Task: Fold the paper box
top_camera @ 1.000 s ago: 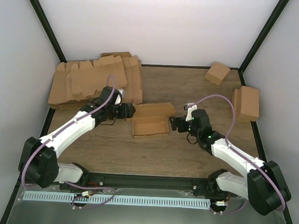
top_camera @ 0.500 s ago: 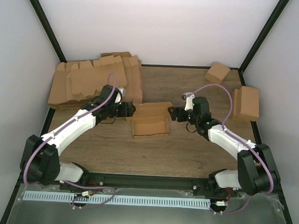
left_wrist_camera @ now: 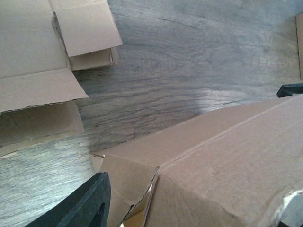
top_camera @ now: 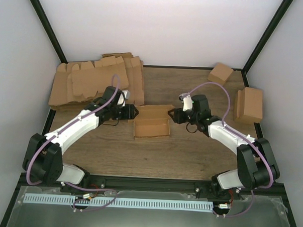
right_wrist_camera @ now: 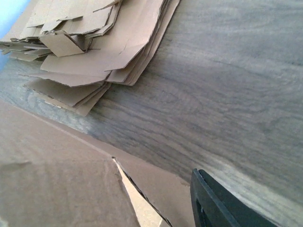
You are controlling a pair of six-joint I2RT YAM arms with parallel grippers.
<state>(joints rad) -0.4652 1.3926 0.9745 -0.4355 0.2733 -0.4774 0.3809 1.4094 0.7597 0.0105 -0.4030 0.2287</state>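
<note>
The paper box (top_camera: pixel 152 124) lies between left gripper (top_camera: pixel 132 112) and right gripper (top_camera: pixel 173 116).

- Top external view: looks down from above and behind the arm bases, far enough to hold the whole wood-grain table (top_camera: pixel 190 155).
- Left wrist view: low and close, facing right over the half-folded plain brown cardboard box (left_wrist_camera: pixel 227 161).
- Right wrist view: equally close, facing left toward the pile of flat brown cardboard blanks (right_wrist_camera: pixel 94 47).
- All three share box, pile edge and tabletop.

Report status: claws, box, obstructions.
Left claw at paper box left end, right claw at right end; grip unclear. Box half-formed, top open. Pile of blanks behind left arm, not blocking.
</note>
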